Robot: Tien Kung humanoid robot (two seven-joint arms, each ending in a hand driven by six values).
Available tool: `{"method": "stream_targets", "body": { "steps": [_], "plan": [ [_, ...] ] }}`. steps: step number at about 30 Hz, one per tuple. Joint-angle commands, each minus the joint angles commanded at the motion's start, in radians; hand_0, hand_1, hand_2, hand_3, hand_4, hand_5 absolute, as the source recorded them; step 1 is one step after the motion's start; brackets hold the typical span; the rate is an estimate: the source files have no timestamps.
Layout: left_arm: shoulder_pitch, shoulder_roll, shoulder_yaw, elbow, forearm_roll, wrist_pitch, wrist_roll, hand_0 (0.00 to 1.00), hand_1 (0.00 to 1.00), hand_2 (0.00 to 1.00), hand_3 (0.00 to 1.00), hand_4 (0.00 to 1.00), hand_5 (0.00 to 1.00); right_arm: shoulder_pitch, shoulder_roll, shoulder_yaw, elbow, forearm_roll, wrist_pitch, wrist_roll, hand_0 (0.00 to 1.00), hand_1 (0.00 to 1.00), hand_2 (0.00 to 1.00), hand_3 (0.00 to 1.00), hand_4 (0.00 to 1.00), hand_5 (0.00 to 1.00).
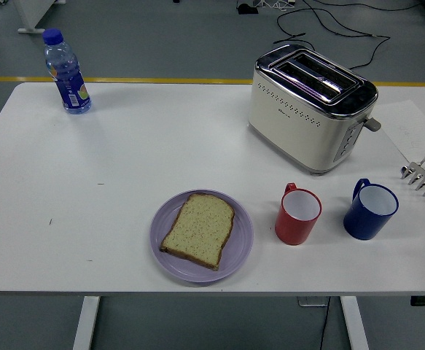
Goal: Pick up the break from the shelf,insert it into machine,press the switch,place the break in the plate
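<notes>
The toaster has a glossy cream body under a mirror-bright chrome top; beside it, the table is smooth matt white.

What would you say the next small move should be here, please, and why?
Probably none beyond staying clear: the bread slice already lies on the purple plate, the toaster slots look empty, and neither hand is in view, so the task looks finished.
</notes>
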Motion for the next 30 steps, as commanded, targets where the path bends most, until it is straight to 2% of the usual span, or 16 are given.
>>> {"method": "stream_targets", "body": {
  "steps": [3,6,9,16,21,30],
  "plan": [
    [-0.001,0.0,-0.002,0.0,0.004,0.0,-0.001,0.655,0.592,0.591,0.598,0.331,0.934,-0.067,0.006,0.069,0.024,-0.06,0.002,-0.016,0.771,0.716,0.724,0.643,0.528,0.237],
    [-0.002,0.0,-0.002,0.0,0.003,0.001,-0.002,0.654,0.593,0.593,0.598,0.331,0.935,-0.097,0.008,0.101,0.042,-0.08,0.002,-0.019,0.771,0.716,0.724,0.643,0.528,0.237],
    [-0.003,0.0,-0.003,0.0,0.003,0.002,-0.004,0.654,0.593,0.593,0.598,0.331,0.935,-0.167,0.015,0.162,0.104,-0.111,-0.008,-0.021,0.771,0.718,0.725,0.644,0.521,0.238],
    [-0.005,-0.003,-0.017,0.0,0.021,0.001,-0.004,0.655,0.591,0.593,0.597,0.332,0.937,-0.289,0.037,0.232,0.256,-0.151,-0.05,-0.021,0.77,0.717,0.727,0.64,0.521,0.241],
    [-0.006,-0.003,-0.024,0.0,0.027,0.002,-0.004,0.655,0.591,0.594,0.597,0.333,0.938,-0.351,0.061,0.286,0.324,-0.162,-0.06,-0.024,0.77,0.718,0.729,0.638,0.514,0.237],
    [-0.002,-0.003,-0.049,0.0,0.056,0.0,-0.001,0.655,0.59,0.596,0.597,0.332,0.939,-0.412,0.102,0.351,0.361,-0.187,-0.065,-0.026,0.769,0.719,0.728,0.637,0.512,0.237]
  ]
}}
